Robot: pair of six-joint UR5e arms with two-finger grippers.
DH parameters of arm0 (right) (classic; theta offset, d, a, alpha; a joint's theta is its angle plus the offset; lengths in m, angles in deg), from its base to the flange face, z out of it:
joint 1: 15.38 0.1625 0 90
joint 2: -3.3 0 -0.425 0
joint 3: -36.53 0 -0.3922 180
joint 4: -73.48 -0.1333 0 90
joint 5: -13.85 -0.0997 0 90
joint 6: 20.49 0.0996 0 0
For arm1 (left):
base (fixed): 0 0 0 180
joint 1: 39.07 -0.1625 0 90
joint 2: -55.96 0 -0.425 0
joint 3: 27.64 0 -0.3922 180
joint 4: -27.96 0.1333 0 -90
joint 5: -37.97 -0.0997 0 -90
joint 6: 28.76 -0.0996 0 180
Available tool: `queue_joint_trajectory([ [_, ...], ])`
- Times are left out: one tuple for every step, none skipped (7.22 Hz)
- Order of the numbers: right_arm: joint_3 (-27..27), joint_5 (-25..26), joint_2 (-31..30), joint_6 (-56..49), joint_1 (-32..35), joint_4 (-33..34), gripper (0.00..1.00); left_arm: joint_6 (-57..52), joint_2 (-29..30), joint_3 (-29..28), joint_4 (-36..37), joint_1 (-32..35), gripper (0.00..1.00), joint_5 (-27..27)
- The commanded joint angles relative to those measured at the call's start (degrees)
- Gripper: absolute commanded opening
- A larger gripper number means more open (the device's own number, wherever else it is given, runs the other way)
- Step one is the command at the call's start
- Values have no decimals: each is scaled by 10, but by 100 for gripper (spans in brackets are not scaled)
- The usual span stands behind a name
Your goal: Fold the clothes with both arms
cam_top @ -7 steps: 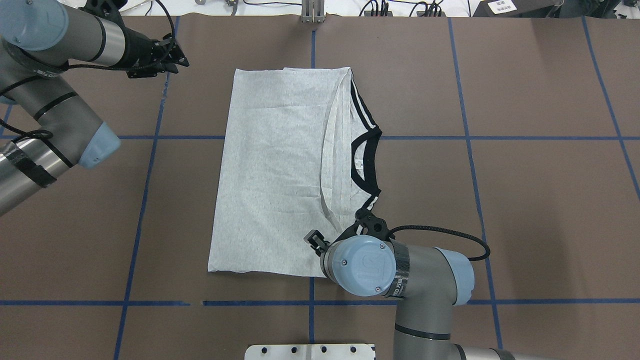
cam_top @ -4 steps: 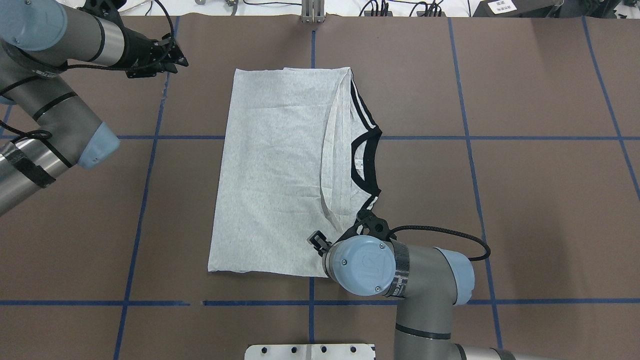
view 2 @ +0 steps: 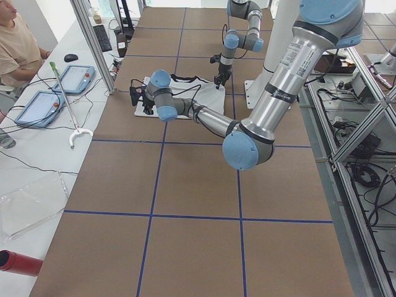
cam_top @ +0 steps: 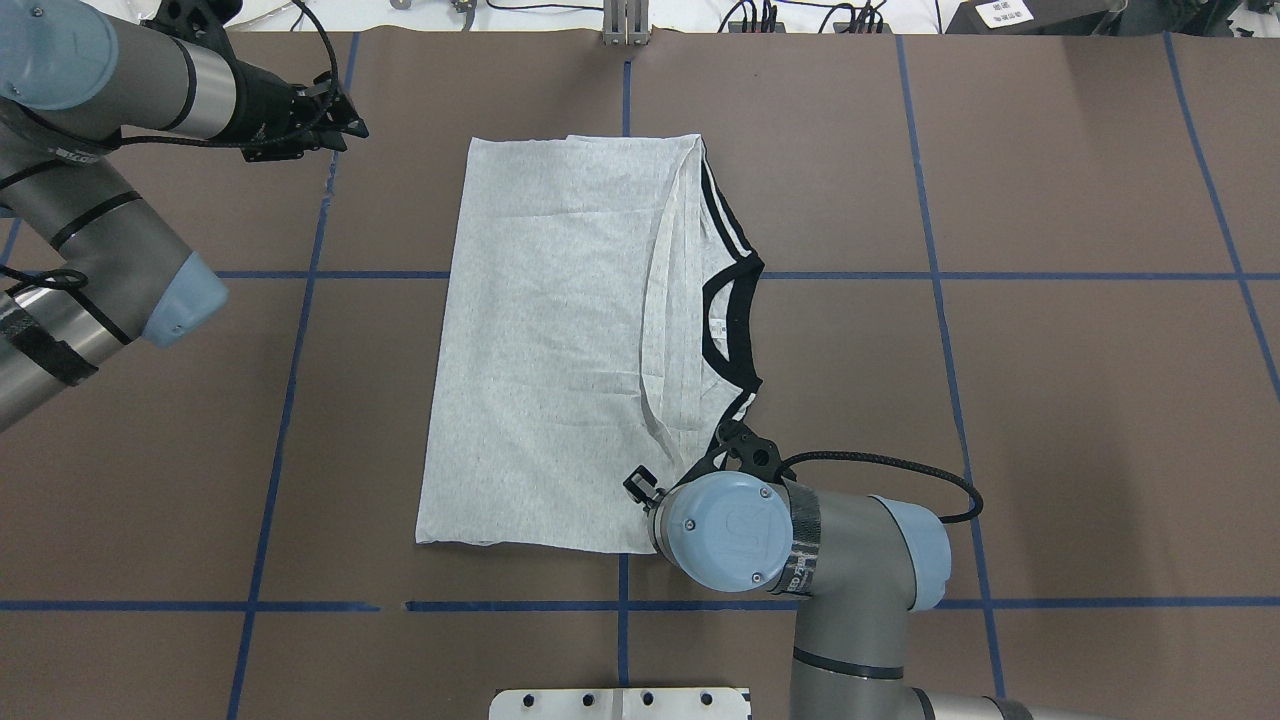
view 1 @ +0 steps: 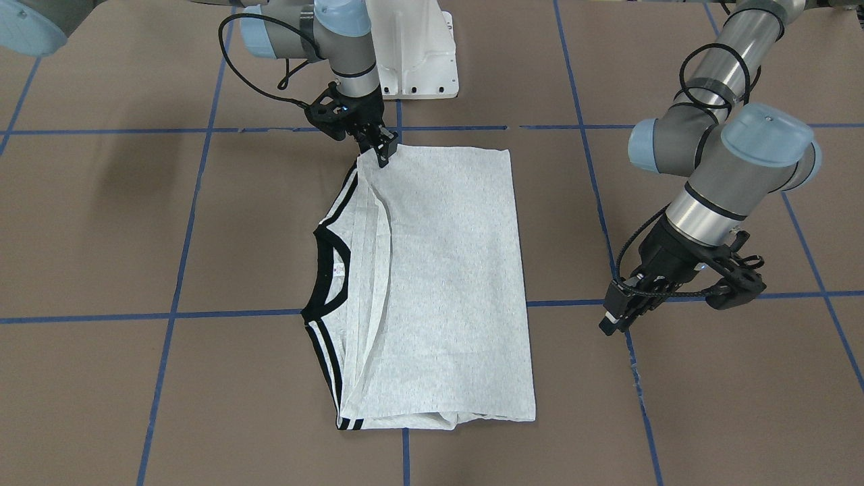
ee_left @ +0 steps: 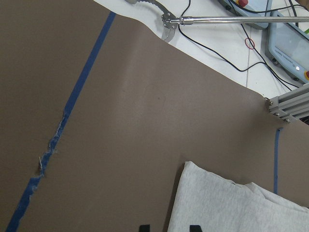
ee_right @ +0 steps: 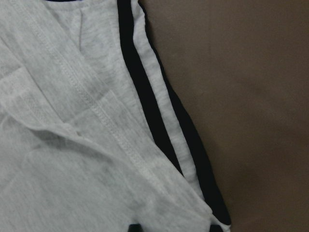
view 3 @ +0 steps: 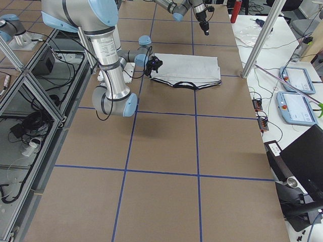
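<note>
The grey T-shirt (cam_top: 550, 340) lies folded into a long rectangle on the brown table, print hidden. Its black collar (cam_top: 725, 325) and striped cuffs (ee_right: 159, 121) show along its right edge. My right gripper (cam_top: 640, 490) is down at the shirt's near right corner, which is at the top in the front-facing view (view 1: 385, 154). In its wrist view the jaws stand apart with cloth between them (ee_right: 175, 227). My left gripper (cam_top: 352, 122) hangs open and empty left of the shirt's far left corner, off the cloth (view 1: 611, 322). Its wrist view shows that corner (ee_left: 227, 203).
The white pedestal base (view 1: 412, 54) stands at the table's near edge. Blue tape lines (cam_top: 300, 340) grid the table. A metal post (cam_top: 625, 25), cables, a grabber tool (ee_left: 217, 20), pendants and an operator (view 2: 18, 43) are beyond the far edge.
My left gripper has drawn a little further left and back, away from the shirt. My right gripper has shifted slightly along the shirt's near corner. The shirt has not moved.
</note>
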Motion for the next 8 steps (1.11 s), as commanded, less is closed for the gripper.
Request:
queue_joint_trajectory([
  [2,-3,-1,0,-1,0,0,0,-2,3,0,0,39,0],
  [5,-3,-1,0,1,1,0,0,-2,3,1,0,39,0],
  [12,-6,-1,-5,11,1,0,0,-2,2,2,0,39,1],
  [47,-34,-27,-7,27,1,0,6,-2,7,4,-1,39,1],
  [88,-47,-61,-6,31,4,0,37,-9,36,17,-5,39,2],
  [96,-47,-68,-4,31,4,0,100,-23,85,27,-37,39,2],
  [109,-47,-70,-2,32,5,0,184,-38,151,48,-97,39,-5],
  [123,-47,-86,-1,32,7,0,231,-51,217,90,-142,47,-8],
])
